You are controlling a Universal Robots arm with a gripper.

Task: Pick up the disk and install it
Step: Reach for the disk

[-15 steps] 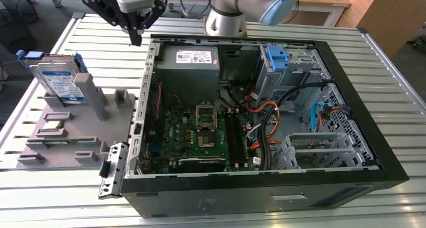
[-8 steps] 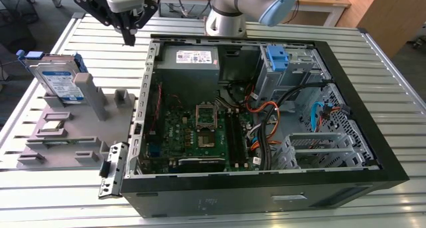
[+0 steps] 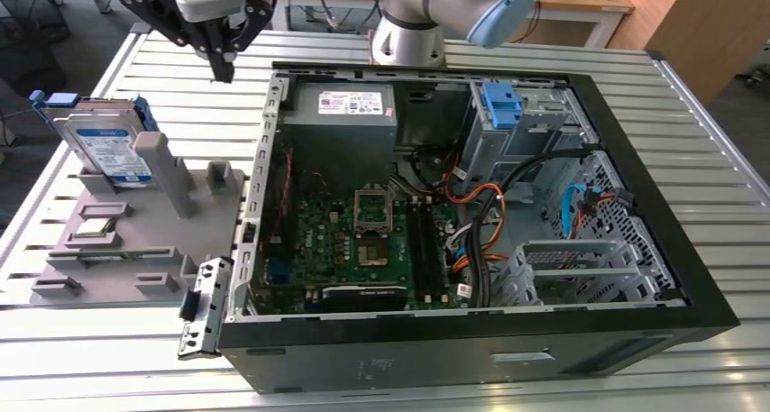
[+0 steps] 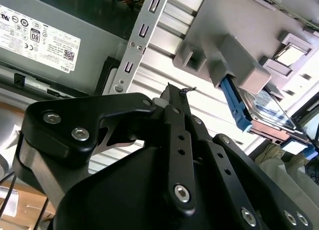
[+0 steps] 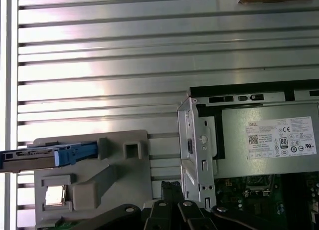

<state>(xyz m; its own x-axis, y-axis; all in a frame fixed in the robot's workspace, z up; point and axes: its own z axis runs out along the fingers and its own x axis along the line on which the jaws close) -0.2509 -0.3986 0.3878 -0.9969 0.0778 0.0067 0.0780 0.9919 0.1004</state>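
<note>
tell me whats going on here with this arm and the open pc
A robot arm's tool hangs empty, fingers together, above the slatted table, close to a corner of the open computer case. The disk, clipped in its blue carrier, stands upright in the grey fixture beside the case, not yet picked up.

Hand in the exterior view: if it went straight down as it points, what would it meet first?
The hand would probably meet the bare slatted table, in the gap between the grey fixture and the computer case, though depth is unclear.
</note>
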